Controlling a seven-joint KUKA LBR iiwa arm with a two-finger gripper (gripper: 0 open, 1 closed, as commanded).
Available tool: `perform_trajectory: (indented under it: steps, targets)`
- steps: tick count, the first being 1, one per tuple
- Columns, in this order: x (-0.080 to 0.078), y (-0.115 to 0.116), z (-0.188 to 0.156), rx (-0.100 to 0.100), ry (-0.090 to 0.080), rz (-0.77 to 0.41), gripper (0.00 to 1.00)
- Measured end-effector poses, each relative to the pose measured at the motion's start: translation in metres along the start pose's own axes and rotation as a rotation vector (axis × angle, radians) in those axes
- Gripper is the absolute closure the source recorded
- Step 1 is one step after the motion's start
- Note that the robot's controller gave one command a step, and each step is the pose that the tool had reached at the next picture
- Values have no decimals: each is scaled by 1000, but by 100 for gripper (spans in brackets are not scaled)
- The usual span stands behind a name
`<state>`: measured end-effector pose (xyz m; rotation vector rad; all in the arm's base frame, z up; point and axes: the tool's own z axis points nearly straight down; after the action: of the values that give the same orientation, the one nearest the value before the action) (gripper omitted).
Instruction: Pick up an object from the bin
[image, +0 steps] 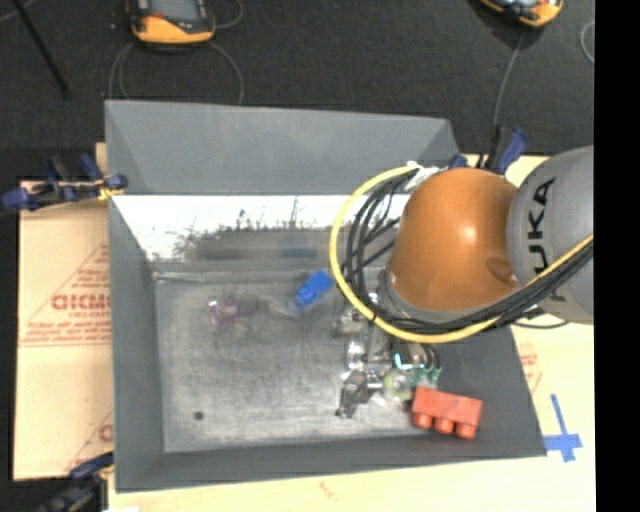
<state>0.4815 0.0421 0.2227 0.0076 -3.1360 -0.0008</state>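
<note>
A red toy brick (447, 410) with round studs lies at the near right corner of the grey bin (135, 350), on its sloping wall. Just left of it the end effector (358, 385) hangs low over the bin floor, with a small green-and-white piece (421, 378) between the two; whether it is open or closed cannot be told. The arm's orange cover (450, 240) hides the floor behind it. Farther back lie a blue block (312, 290) and, to its left, a pale purple thing (224, 310), both well apart from the end effector.

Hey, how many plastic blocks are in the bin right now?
2. A red block lies in the bin's near right corner; a smaller blue block lies mid-bin, near the back wall. The arm may hide others.
</note>
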Motion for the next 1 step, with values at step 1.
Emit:
perform_trajectory:
  steps: [1]
  targets:
    - [-65,-112,149,0,-21,-253,0]
